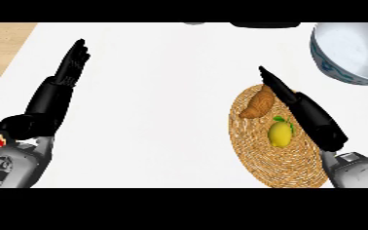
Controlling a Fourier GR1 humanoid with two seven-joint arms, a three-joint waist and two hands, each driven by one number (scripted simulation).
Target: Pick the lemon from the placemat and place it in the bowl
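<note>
Two black hands show over the white counter. The left hand is at the left side, with its fingers straight and pointing up toward the far edge. It holds nothing and it touches nothing. The right hand is at the right side, and its fingers are straight too, so it is open and holds nothing. It lies over the right edge of the round woven placemat. The lemon sits on the placemat, near the middle, just left of the right hand. It is yellow with a small green leaf on top. I cannot tell if the hand touches the lemon. A brown croissant lies on the far part of the placemat, just beside the fingers of the right hand. The bowl is at the top right corner, well apart from the lemon. It is white inside with a blue pattern on its outer wall. A strip of wood color shows at the top left.
</note>
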